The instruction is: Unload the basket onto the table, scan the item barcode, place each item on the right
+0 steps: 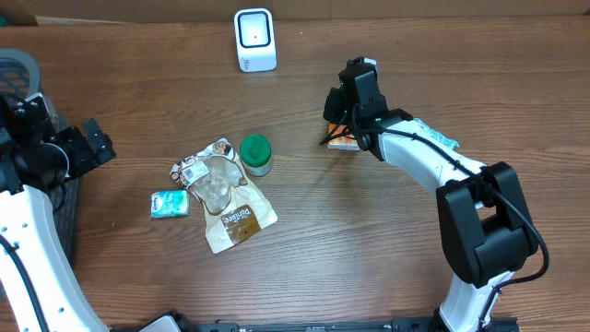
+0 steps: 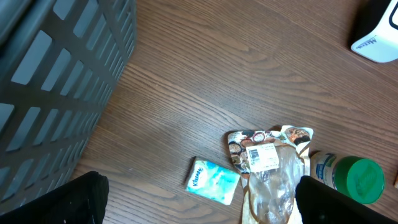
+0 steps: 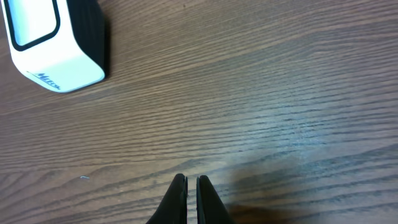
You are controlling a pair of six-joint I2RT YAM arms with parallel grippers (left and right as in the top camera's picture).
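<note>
Overhead view: white box-shaped scanner (image 1: 255,40) at upper centre.
Right end effector (image 3: 191,198) pinched together, nothing visible between; left end effector (image 2: 199,202) spread wide, empty; grey slatted basket (image 2: 56,93), upper left, contents hidden.

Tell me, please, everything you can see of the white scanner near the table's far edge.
The barcode scanner is a small white box with rounded corners, apparently plastic. Its face carries a black-outlined window, its side is black, and blue lettering runs near the base. It stands on the wooden table near the far edge, with nothing touching it.
</note>
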